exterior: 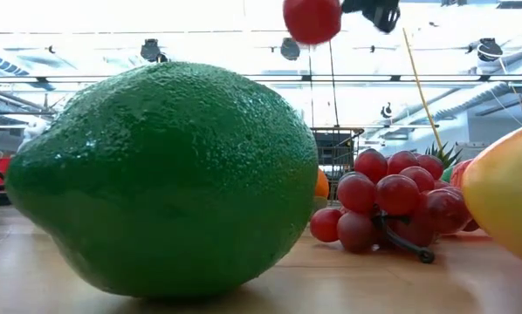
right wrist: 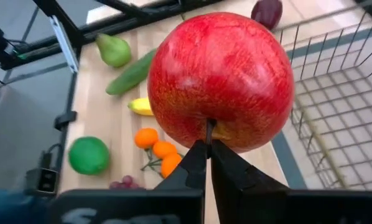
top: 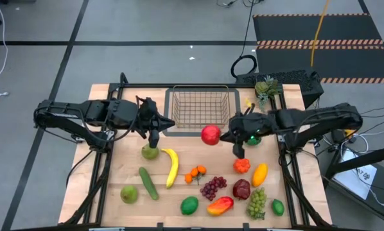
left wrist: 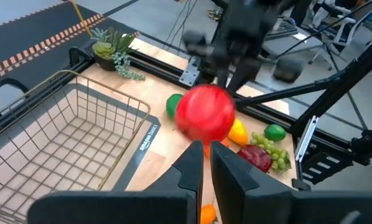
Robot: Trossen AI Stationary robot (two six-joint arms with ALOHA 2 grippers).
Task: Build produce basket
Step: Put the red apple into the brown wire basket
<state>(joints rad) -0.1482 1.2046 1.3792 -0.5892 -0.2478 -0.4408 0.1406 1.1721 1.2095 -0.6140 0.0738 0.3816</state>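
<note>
A red apple (top: 210, 135) hangs in the air just on the near side of the wire basket (top: 200, 106), with my right gripper (top: 226, 136) shut on it. The basket stands at the middle of the table's far edge, with nothing showing inside it. My left gripper (top: 155, 135) is shut with nothing between its fingers (left wrist: 195, 168). It hovers left of the apple, above a pear (top: 149, 152). The other produce lies on the near half of the table: a banana (top: 172, 165), a cucumber (top: 148, 183), purple grapes (top: 212, 187) and green grapes (top: 257, 202). My right gripper pinches the apple's thin stem (right wrist: 209, 127) between its two fingertips, which come at it from the table's right, slanting downward. The apple (right wrist: 222, 81) sticks out beyond the fingertips, lifted clear of the table and well above the fruit there (exterior: 312, 19).
A spiky green plant piece (top: 267, 86) stands at the far right corner, beside the basket. A lime (top: 189, 205), a mango (top: 219, 205) and a dark red fruit (top: 241, 188) crowd the near right; small oranges lie at the middle of the table. Bare board lies along the table's left side.
</note>
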